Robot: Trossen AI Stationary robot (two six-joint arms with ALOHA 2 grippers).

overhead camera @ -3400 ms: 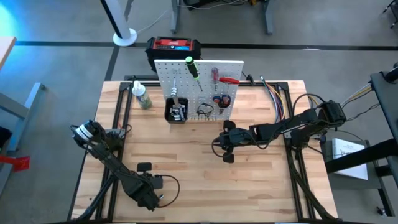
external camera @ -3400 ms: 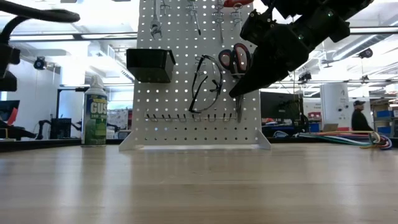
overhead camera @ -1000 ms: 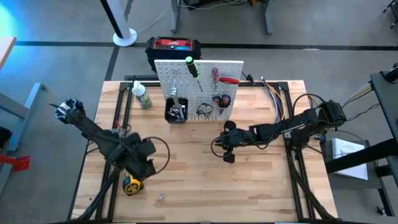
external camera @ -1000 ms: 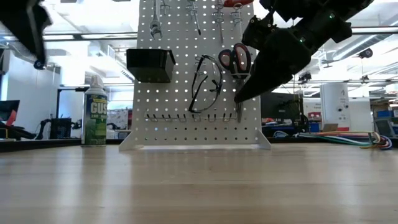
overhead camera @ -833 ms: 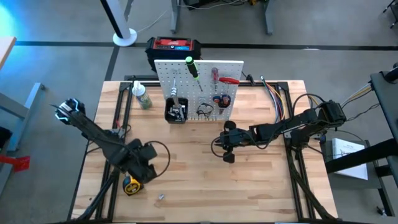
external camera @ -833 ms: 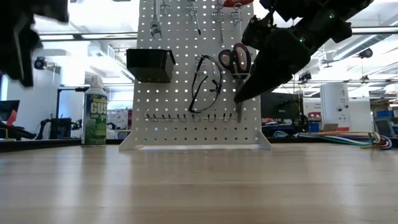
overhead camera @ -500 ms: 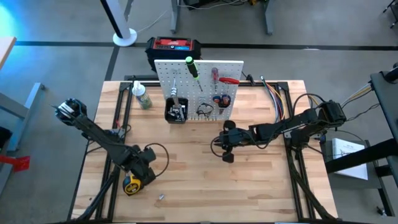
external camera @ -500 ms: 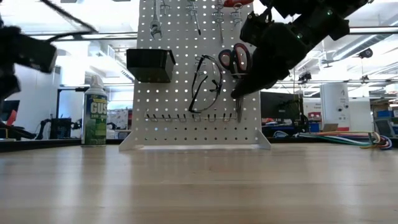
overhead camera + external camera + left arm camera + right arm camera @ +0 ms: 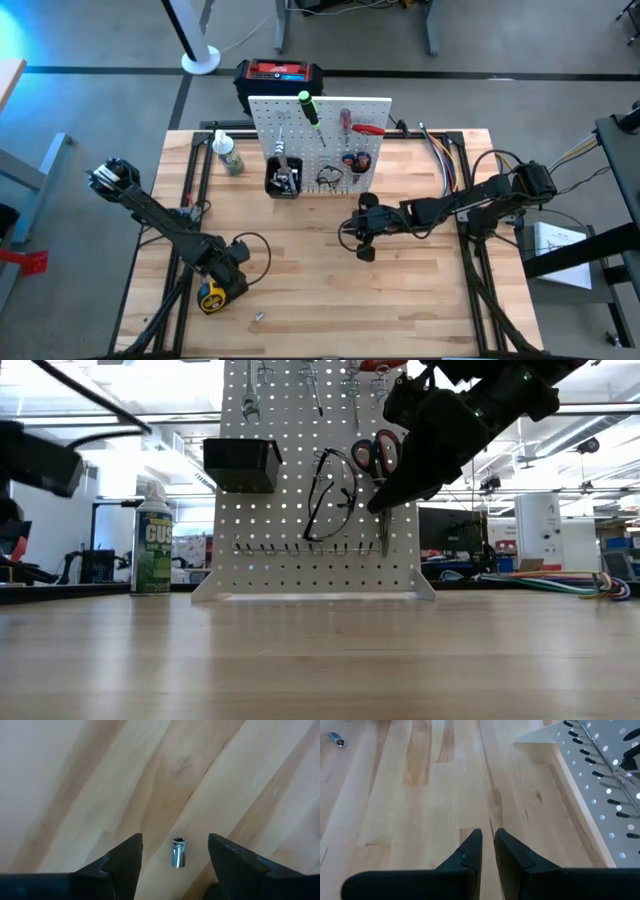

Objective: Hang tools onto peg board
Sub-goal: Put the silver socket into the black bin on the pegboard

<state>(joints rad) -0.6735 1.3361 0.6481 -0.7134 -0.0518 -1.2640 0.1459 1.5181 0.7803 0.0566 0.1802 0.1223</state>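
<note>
The yellow tape measure [image 9: 210, 298] lies near the table's near-left edge, just beside the left gripper [image 9: 236, 283], whose fingers stand apart holding nothing. The right gripper [image 9: 364, 254], closed and empty, hovers before the peg board [image 9: 370, 112].

I'm looking into a robotics lab or workshop: a butcher-block table [image 9: 300, 250] on a black metal frame stands on grey concrete floor [image 9: 90, 100] with dark tape lines. Beyond the table, toward twelve o'clock, an open hall shows ceiling strip lights [image 9: 600, 408], monitors [image 9: 445, 530] and cluttered workbenches [image 9: 90, 570].
</note>
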